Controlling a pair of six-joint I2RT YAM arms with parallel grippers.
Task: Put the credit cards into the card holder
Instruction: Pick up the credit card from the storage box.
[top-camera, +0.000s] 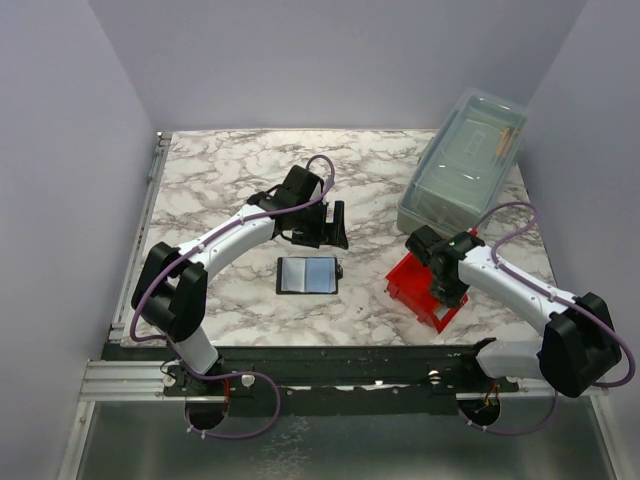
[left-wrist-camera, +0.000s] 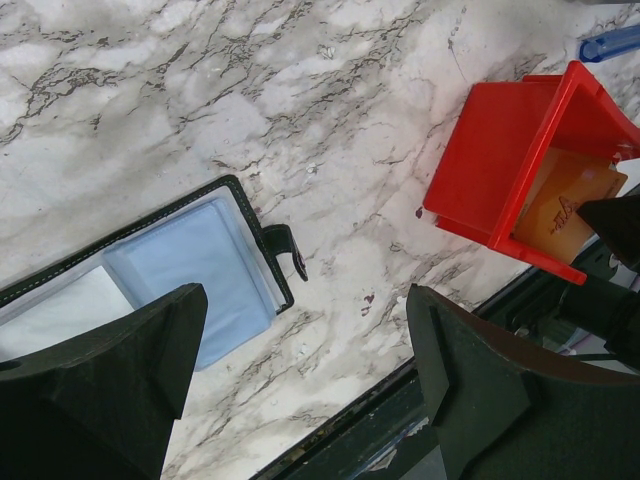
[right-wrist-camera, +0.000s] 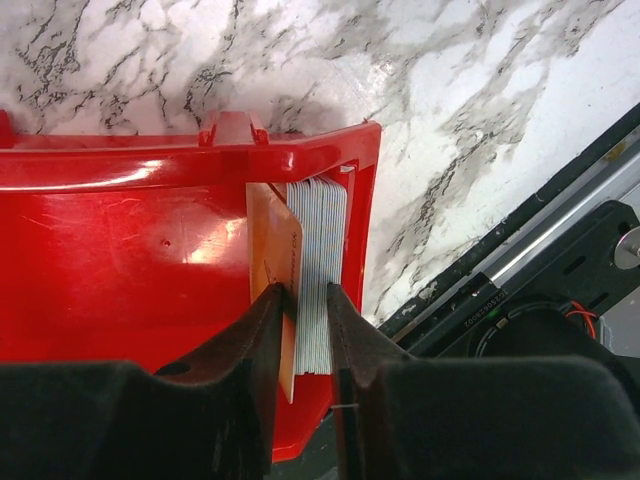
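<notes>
Item: credit cards (right-wrist-camera: 312, 240), in red bin (right-wrist-camera: 120, 250)
Cards stand on edge. Right pincer (right-wrist-camera: 305, 300) narrow, closing on several. Red bin at 3 o'clock of card holder (top-camera: 307, 274), which lies open on bench (top-camera: 220, 170). Left pincer (left-wrist-camera: 305, 295) wide, empty, at card holder's 12 o'clock.

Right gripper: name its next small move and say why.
Probably finish closing on the cards. The right gripper has its jaws astride the credit cards standing upright in the red bin, not clearly pinching yet, and the card holder lies open on the table.
</notes>
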